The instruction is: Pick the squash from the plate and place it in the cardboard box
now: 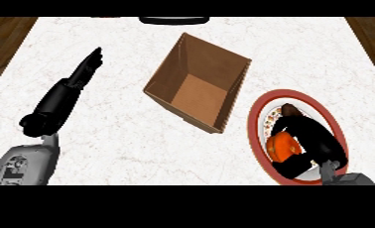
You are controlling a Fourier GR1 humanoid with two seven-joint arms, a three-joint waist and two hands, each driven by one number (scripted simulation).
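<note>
An orange squash [282, 147] lies on a red-rimmed white plate [262, 109] at the lower right of the counter. My right hand [311, 134] is over the plate, its fingers curled round the squash and hiding much of it. The open brown cardboard box [196, 84] stands in the middle, just left of the plate, with nothing inside. My left hand [82, 72] rests open at the left, fingers straight and pointing away, well apart from the box.
The white marble counter [110, 138] has dark wooden edges at the far left [11, 38] and far right. A dark round object [174, 20] sits at the back edge, behind the box.
</note>
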